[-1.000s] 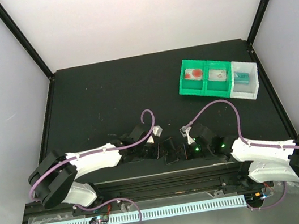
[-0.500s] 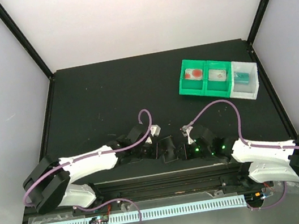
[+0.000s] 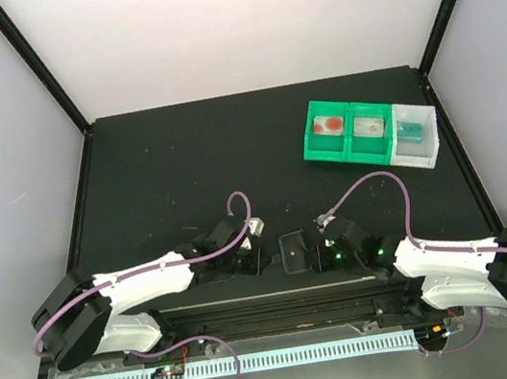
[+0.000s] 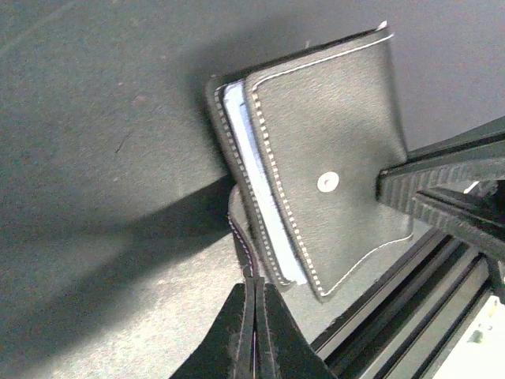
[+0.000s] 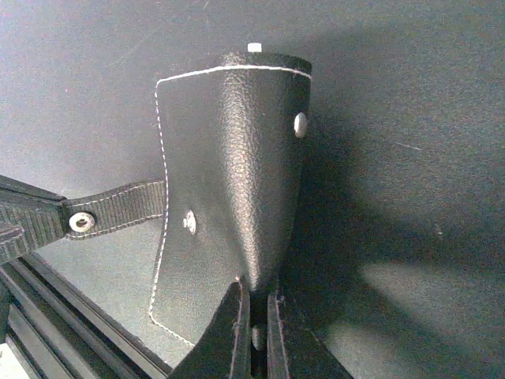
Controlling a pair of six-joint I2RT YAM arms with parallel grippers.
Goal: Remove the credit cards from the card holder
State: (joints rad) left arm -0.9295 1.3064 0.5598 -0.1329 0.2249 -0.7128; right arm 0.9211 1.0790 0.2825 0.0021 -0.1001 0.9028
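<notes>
Left gripper point(image 4: 254, 288), jaws pressed together on what looks like the end of the snap strap point(image 5: 118, 207), has backed off to its own side in the last second. The right gripper point(image 5: 254, 294) stays clamped on the lower edge of the card holder point(image 4: 331, 158). A second ago the two were a little closer together. Now the strap runs taut between them and the black wallet sits at the near edge of the table point(image 3: 181, 163), its flap unsnapped. That frees the mouth, but the credit cards point(image 4: 259, 180) remain inside, showing only as a pale blue edge between the leaves. No brand or lettering shows on the wallet, only white stitching and bare metal studs. Farther back on the right, the green-and-white tray point(image 3: 351, 159) holds small items with markings too small to read.
</notes>
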